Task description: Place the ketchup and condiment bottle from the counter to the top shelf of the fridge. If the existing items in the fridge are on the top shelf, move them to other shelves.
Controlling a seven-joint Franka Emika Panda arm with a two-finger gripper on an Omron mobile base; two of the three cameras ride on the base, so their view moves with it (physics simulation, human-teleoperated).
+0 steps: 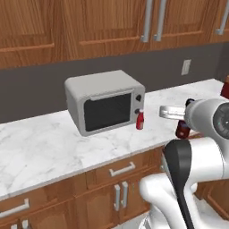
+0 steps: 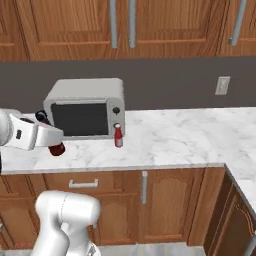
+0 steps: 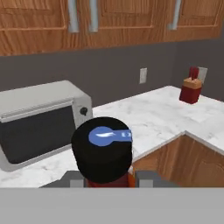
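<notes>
The worktop (image 2: 175,132) is white with grey marbling, over brown wooden cabinets (image 2: 170,205). The ketchup (image 2: 118,136) is bright red with a white cap. The condiment bottle (image 3: 104,151) has a black cap. The toaster oven (image 2: 87,107) is grey with a dark door.

The condiment bottle (image 3: 102,151) is sitting right in front of the camera, its round black cap facing the lens, with the gripper (image 3: 106,180) fingers (image 3: 146,178) standing close on either side of it, closed on its body. Behind it the marbled counter (image 3: 153,118) is stretching away, carrying a grey toaster oven (image 3: 37,118) at the left and a red knife block (image 3: 190,87) in the far corner. A white wall outlet (image 3: 142,75) is showing on the grey backsplash beneath the wooden upper cabinets (image 3: 127,19).
</notes>
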